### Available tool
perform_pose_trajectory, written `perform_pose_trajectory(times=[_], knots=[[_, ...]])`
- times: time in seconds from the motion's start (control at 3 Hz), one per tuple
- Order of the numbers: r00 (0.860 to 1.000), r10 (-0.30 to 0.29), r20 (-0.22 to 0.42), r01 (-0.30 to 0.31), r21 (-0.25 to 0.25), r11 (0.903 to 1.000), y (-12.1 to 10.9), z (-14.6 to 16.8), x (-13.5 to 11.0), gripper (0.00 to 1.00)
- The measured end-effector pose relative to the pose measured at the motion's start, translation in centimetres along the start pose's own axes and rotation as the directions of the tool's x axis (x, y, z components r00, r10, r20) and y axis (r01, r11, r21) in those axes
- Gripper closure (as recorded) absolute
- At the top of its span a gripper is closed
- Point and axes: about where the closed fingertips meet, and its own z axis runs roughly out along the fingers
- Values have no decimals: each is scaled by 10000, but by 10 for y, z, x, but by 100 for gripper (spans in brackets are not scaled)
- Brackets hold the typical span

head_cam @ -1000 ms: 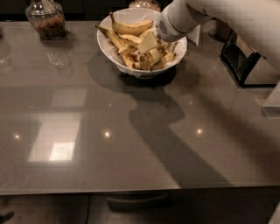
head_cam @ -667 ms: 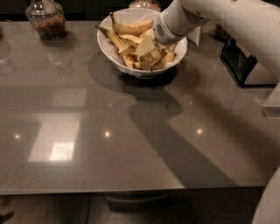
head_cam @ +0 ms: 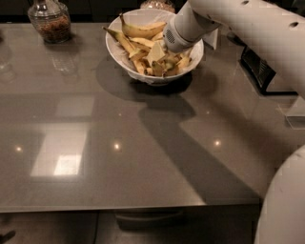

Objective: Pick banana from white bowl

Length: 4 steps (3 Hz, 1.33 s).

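The white bowl (head_cam: 116, 50) stands at the far middle of the grey table. It holds a yellow banana (head_cam: 143, 31) along its back and several more bananas and peels under it. My white arm reaches in from the upper right. Its gripper (head_cam: 159, 53) is down inside the bowl, among the bananas on the right half. The wrist (head_cam: 178, 32) hides most of the gripper and the bowl's right side.
A glass jar (head_cam: 49, 20) with brown contents stands at the far left. Another jar (head_cam: 157, 5) is behind the bowl. A black object (head_cam: 259, 71) and a white card (head_cam: 212, 39) are at the right. The table's front edge (head_cam: 128, 207) runs across the bottom.
The wrist has shifted slightly over the bowl and the gripper stays down among the bananas. The bowl and jars have not moved.
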Motion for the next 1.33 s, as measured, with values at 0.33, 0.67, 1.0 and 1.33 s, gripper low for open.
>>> perform_pose_trajectory(times=[0.33, 0.67, 1.0, 1.33], knots=[[9997, -184, -152, 185, 67, 9998, 4, -3, -4, 85], [9986, -505, -158, 508, 183, 9985, 12, -18, -13, 100], [9970, -766, -140, 770, 296, 9966, 20, -38, -19, 100], [9955, -895, -322, 904, 280, 9955, 25, -65, -13, 100]])
